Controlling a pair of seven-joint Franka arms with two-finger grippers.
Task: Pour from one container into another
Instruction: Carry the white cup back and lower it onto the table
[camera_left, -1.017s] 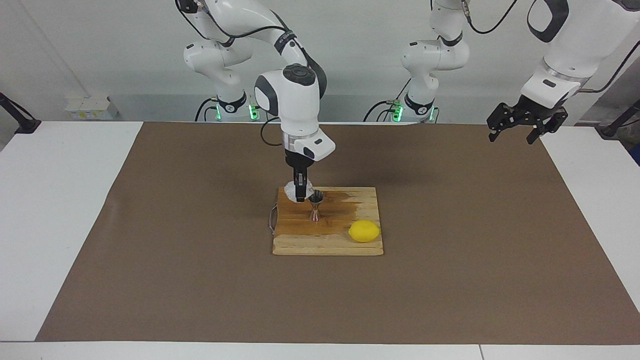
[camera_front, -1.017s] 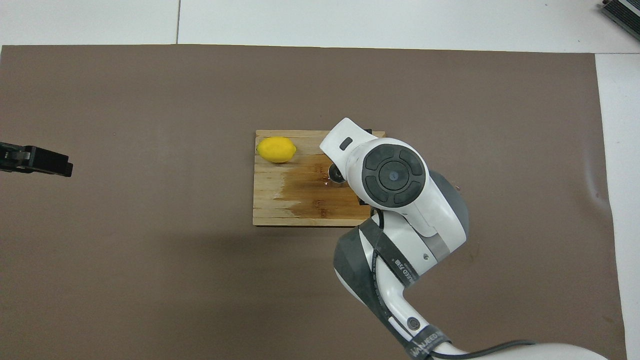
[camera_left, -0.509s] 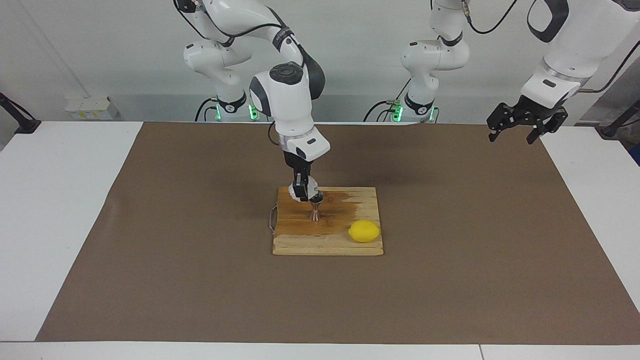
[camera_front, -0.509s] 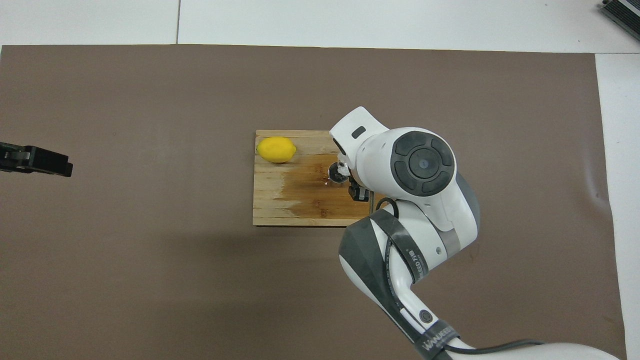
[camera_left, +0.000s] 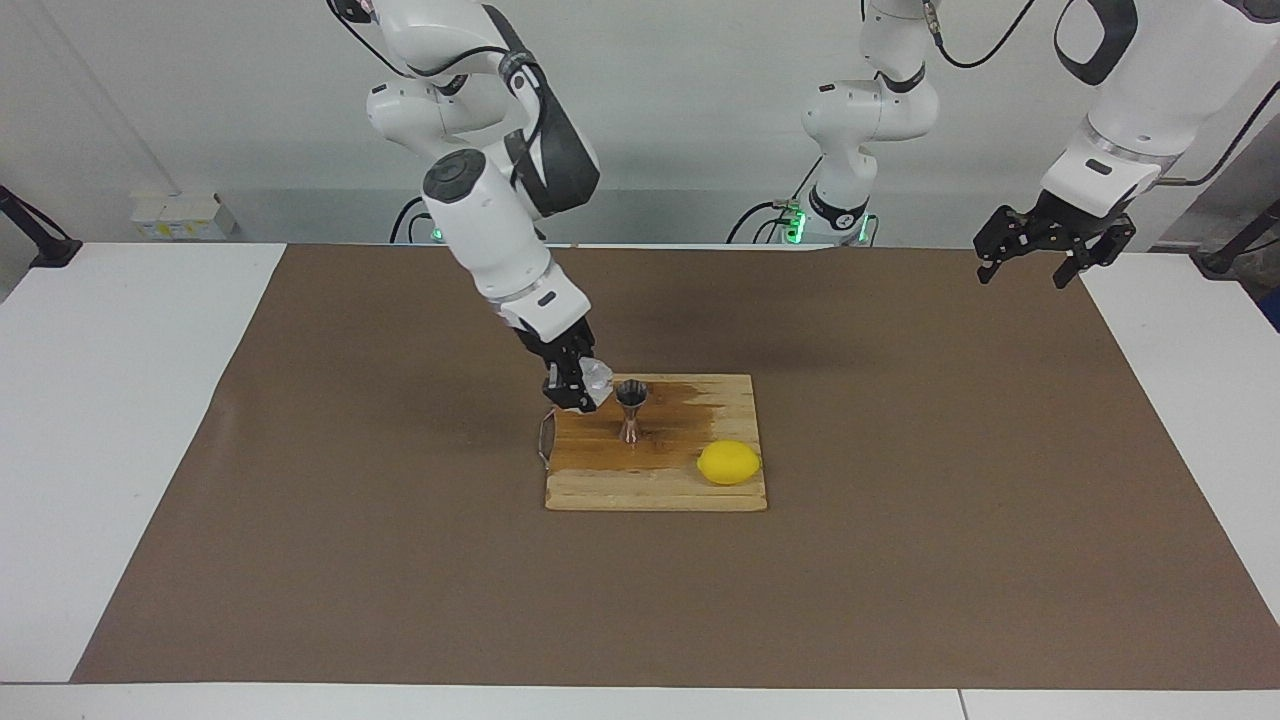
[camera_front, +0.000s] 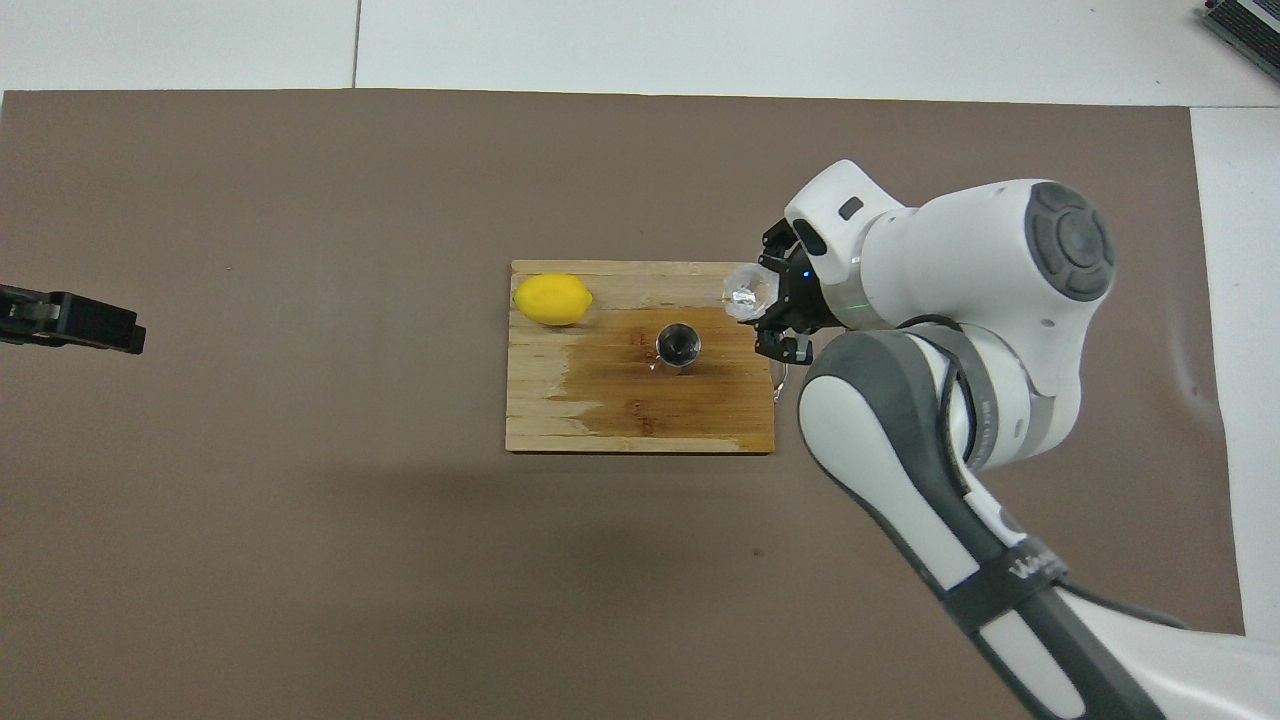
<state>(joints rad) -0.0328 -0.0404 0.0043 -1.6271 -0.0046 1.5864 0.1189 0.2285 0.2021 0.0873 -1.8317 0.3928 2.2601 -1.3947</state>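
Note:
The steel jigger (camera_left: 631, 410) stands upright on the wooden cutting board (camera_left: 655, 485), also in the overhead view (camera_front: 679, 346). My right gripper (camera_left: 572, 385) is shut on the translucent crinkled cup (camera_left: 596, 378) and holds it tilted over the board's edge toward the right arm's end, beside the jigger; it shows in the overhead view too (camera_front: 750, 292). My left gripper (camera_left: 1040, 255) hangs raised over the mat's edge at the left arm's end and waits.
A yellow lemon (camera_left: 728, 462) lies on the board, farther from the robots than the jigger. The board has a dark wet stain (camera_front: 640, 375) around the jigger. A brown mat (camera_left: 400, 560) covers the table.
My right arm swung toward its own end of the table and tilted over, carrying the cup from just above the jigger to beside it. The jigger now shows uncovered from above.

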